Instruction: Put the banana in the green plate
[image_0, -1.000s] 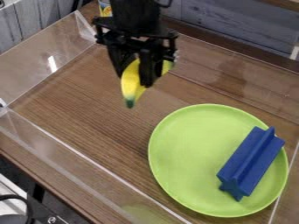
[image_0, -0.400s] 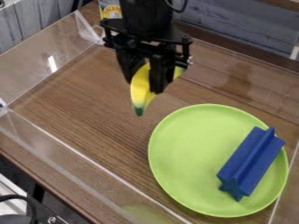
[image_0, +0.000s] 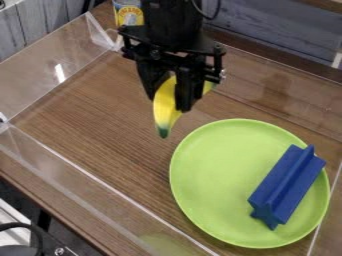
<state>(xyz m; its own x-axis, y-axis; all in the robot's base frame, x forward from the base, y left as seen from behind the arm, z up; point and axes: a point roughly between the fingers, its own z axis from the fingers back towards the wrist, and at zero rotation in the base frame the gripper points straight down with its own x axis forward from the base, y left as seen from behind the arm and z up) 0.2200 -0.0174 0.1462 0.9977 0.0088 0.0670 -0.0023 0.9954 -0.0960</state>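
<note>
Gripper (image_0: 177, 86) jaws are closed on the banana (image_0: 164, 106), dark fingers pinching it near its upper part, so most of what shows hangs below them. The toy is tilted, its greenish tip lowest, and it is held over the wooden desk (image_0: 94, 125), up and to the left of the green plate (image_0: 203, 195) as the camera sees it; how high it hangs, I cannot tell.

It looks like smooth, light plastic or something similar, probably stiff enough to take a firm squeeze without harm. The curve and slick skin are the trouble: pinched off its middle, it could swivel or slip. Were it to need a fresh hold, the thick middle, taken across the width, would be the best place.

Further out, the plate lies flat, with a blue ridged block (image_0: 287, 185) resting on one side of it. The bare side nearer the banana seems the easier spot for release.
</note>
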